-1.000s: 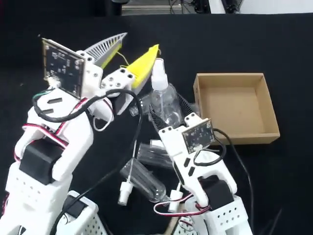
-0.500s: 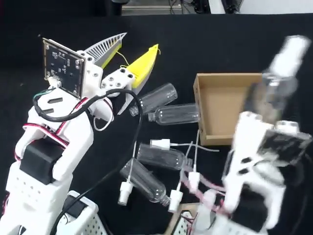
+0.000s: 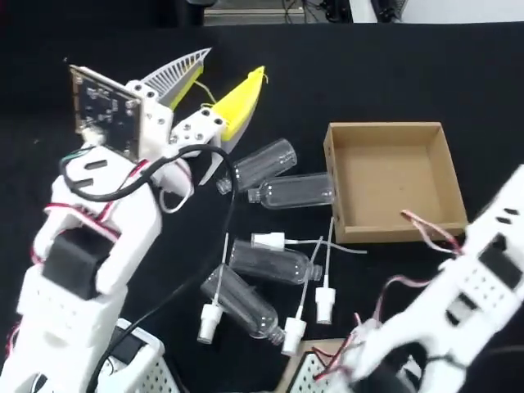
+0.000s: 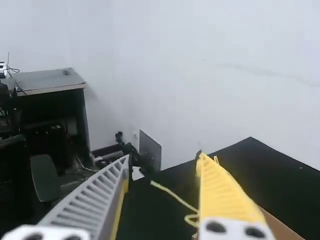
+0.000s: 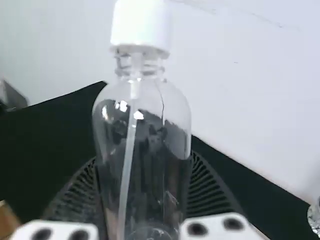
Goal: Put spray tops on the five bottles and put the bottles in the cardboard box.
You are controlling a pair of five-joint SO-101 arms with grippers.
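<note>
My right gripper (image 5: pixel 142 185) is shut on a clear bottle (image 5: pixel 142 135) with a white spray top (image 5: pixel 140 22), held upright between black fingers (image 5: pixel 212 192). The right arm (image 3: pixel 467 299) rises at the table's right edge, beside the empty cardboard box (image 3: pixel 446 176). My left gripper (image 3: pixel 233 64) hangs open and raised at the back left, with one white mesh finger (image 4: pixel 92 197) and one yellow finger (image 4: pixel 217 192) and nothing between them. Two capless bottles (image 3: pixel 264 162) (image 3: pixel 293 191) lie left of the box. Two more bottles (image 3: pixel 270 262) (image 3: pixel 244 301) lie nearer the front.
Several loose spray tops with thin tubes (image 3: pixel 325 309) (image 3: pixel 292 333) (image 3: pixel 207 323) (image 3: pixel 268 241) lie among the front bottles. The black cloth table (image 3: pixel 409 74) is bare behind the box. The arm bases and cables stand along the front edge.
The right arm lifted the capped bottle from the table's middle and swung it right, past the box and beyond the high view's edge. The left arm shifted only slightly.
</note>
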